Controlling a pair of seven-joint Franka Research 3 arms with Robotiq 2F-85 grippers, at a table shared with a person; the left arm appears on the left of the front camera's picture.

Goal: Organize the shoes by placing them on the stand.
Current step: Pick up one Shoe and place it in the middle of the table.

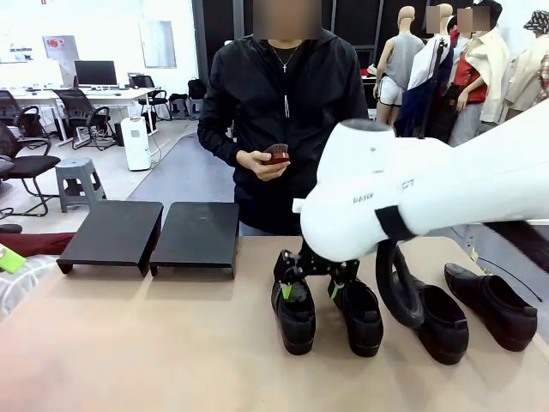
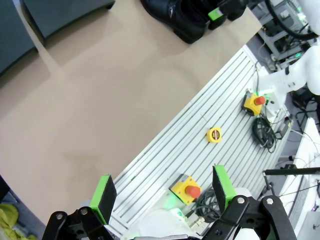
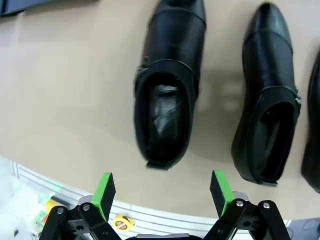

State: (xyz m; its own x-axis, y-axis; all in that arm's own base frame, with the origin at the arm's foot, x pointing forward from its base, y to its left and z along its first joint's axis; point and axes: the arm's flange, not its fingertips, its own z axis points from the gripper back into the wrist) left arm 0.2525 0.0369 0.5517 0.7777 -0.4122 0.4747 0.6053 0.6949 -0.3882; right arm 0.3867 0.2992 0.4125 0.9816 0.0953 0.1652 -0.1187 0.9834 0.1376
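Four glossy black shoes lie in a row on the right half of the table, heels towards me: the leftmost shoe (image 1: 296, 319) (image 3: 167, 95), a second shoe (image 1: 361, 318) (image 3: 270, 100), a third shoe (image 1: 443, 324) and a fourth shoe (image 1: 493, 306). My right gripper (image 1: 311, 290) (image 3: 161, 192) hangs open just above the heel end of the leftmost shoe, holding nothing. The stand, two low black sections (image 1: 114, 233) (image 1: 197, 236), sits bare at the back left. My left gripper (image 2: 162, 192) is open and holds nothing above the table's near edge.
A person stands at the far side behind the shoes, with a small dark object in a hand (image 1: 273, 160). A ribbed aluminium rail (image 2: 200, 145) with red stop buttons (image 2: 186, 189) runs along my side of the table. Bare tabletop (image 1: 146, 343) lies in front of the stand.
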